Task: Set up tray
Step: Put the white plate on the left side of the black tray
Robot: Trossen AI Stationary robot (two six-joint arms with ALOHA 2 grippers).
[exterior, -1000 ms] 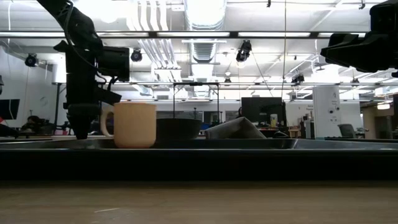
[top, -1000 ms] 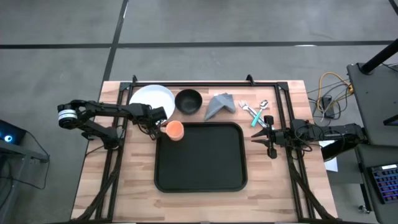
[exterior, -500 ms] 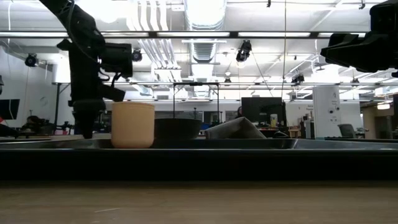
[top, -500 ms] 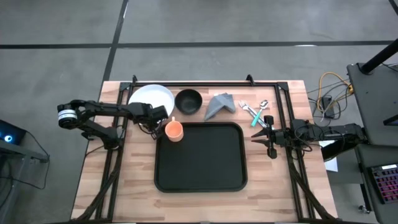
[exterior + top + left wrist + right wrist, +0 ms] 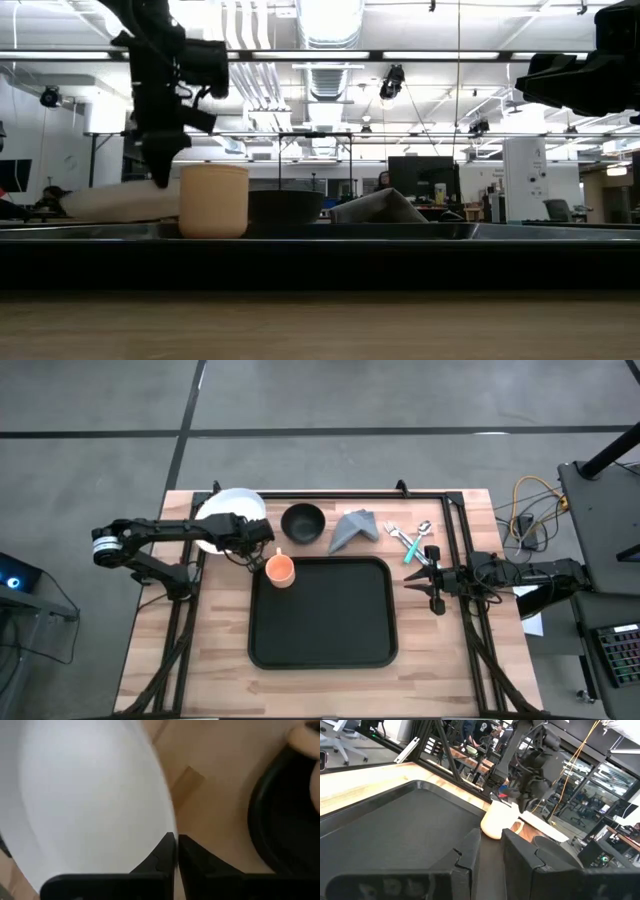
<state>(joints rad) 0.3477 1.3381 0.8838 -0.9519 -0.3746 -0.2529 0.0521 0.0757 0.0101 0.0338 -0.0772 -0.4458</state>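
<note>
Tray-setting is at the plate step, by the look of it. Nearest the front edge of the wooden counter [image 5: 150, 660] lies the large black rectangular tray with rounded corners and a low raised rim [image 5: 320, 650], bare except for a small orange-tan ceramic mug [image 5: 281, 569] standing upright in its far left corner. Just past that corner, the left hand [image 5: 258, 540] has its two dark fingers [image 5: 162, 855] pinched nearly closed on the rim of the round white plate [image 5: 225, 515]; in the low view the plate [image 5: 120, 201] hangs tilted, its near edge lifted clear of the counter beside the mug [image 5: 213, 200]. Along the far side sit a small black bowl [image 5: 303, 522], a folded grey cloth napkin [image 5: 354, 527] and a cluster of cutlery, one piece with a teal handle [image 5: 408, 540], all off the tray. The right hand [image 5: 432, 577] waits by the tray's right edge, near the cutlery, fingers slightly parted and holding nothing. The next move probably calls for carrying the plate over the rim and setting it flat on the bare tray floor, keeping clear of the mug, since a thin-edge pinch on a tilted plate could slip.
</note>
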